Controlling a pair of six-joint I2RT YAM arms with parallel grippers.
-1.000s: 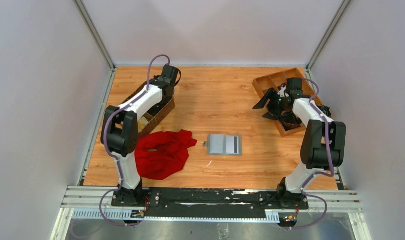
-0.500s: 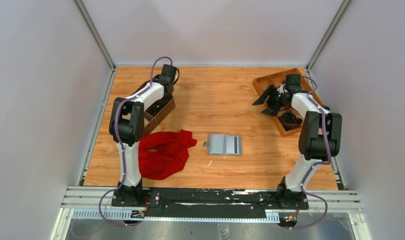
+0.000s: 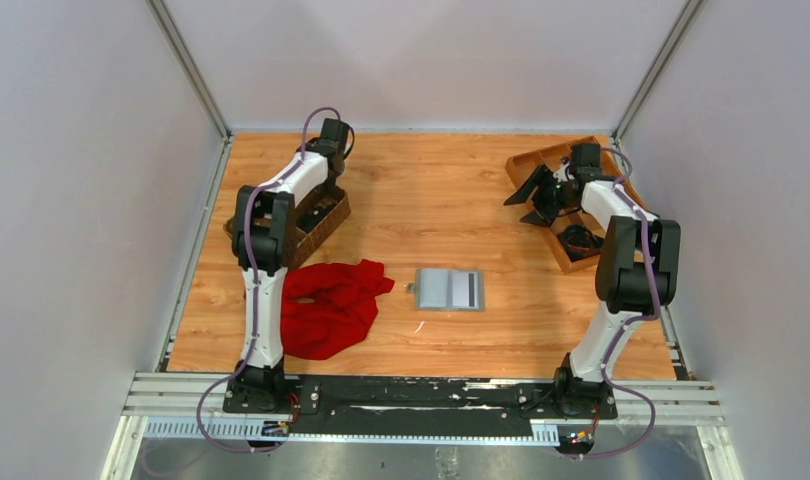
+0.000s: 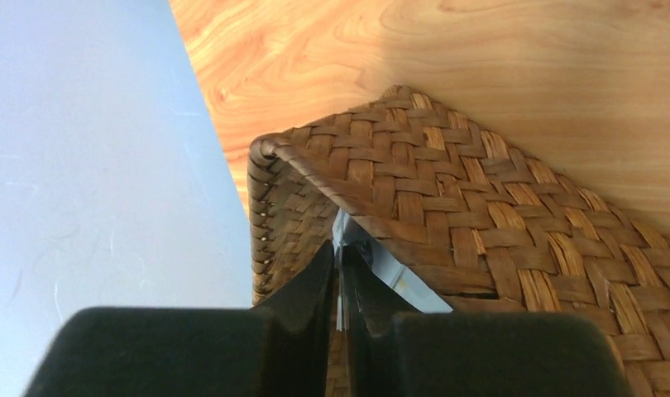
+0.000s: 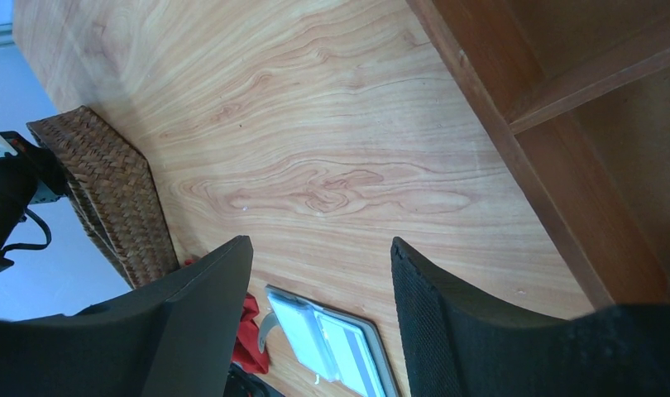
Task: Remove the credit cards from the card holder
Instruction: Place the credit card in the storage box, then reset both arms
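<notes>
The card holder [image 3: 449, 289] lies open and flat mid-table, a grey bifold with a small side tab. In the right wrist view it [image 5: 336, 343] shows pale card faces in both halves. My left gripper [image 3: 328, 150] is over the far end of the wicker basket [image 3: 316, 215]. In the left wrist view it [image 4: 340, 277] is shut on the edge of a thin pale card [image 4: 341, 302], just over the basket rim [image 4: 414, 207]. A pale card face [image 4: 394, 271] shows inside the rim; I cannot tell whether it is the same card. My right gripper [image 3: 531, 200] is open and empty beside the wooden tray.
A wooden compartment tray [image 3: 553, 152] sits at the back right, its rim [image 5: 514, 124] close to the right fingers. A red cloth [image 3: 326, 305] lies left of the holder. Enclosure walls stand close behind the basket and the tray.
My left arm has stretched further back along the basket. My right gripper has moved a little back along the tray's left side. The card holder has not moved.
</notes>
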